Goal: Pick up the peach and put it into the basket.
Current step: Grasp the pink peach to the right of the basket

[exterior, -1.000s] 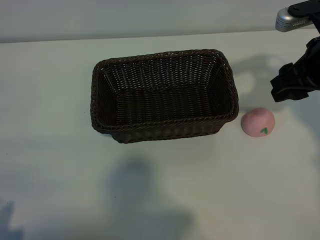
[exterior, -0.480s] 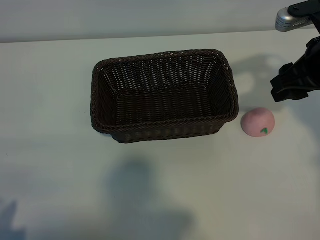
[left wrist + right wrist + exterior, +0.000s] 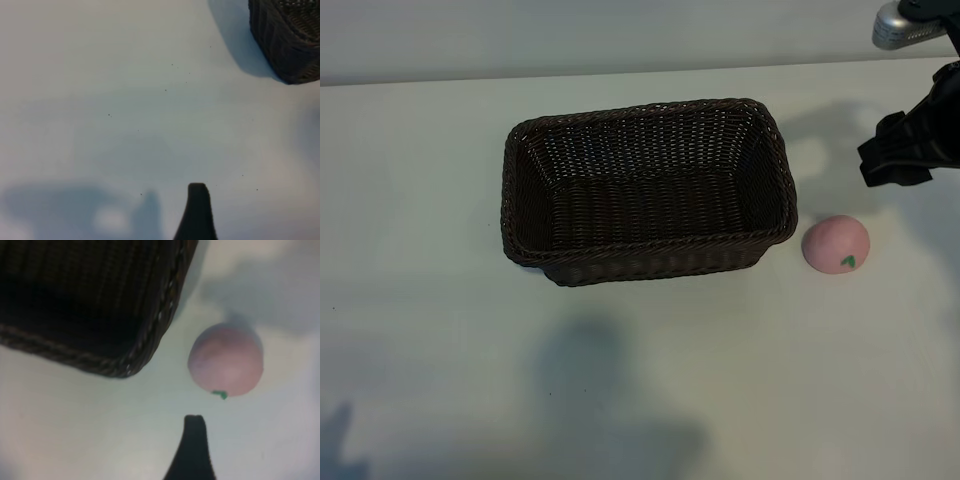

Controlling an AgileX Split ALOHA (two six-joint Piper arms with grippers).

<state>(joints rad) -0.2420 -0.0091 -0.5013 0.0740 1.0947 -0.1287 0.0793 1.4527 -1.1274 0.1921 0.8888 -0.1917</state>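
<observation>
The right claw [image 3: 898, 160] hangs with its fingers spread apart, holding nothing, above the desk [image 3: 420, 300] just beyond the peach [image 3: 836, 244]. The peach sits on the desk right beside the basket [image 3: 645, 190], by its right-hand short end. The left claw [image 3: 197, 210], also spread and holding nothing, hovers over bare desk well apart from the basket.

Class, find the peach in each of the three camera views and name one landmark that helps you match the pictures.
Exterior view: the peach lies on the table at the right, just beside the basket's right end, apart from it.
Left wrist view: the peach is not in it; only a basket corner shows.
Right wrist view: the peach sits right of centre, beside the basket's corner.
Shared landmark: the dark woven basket.
</observation>
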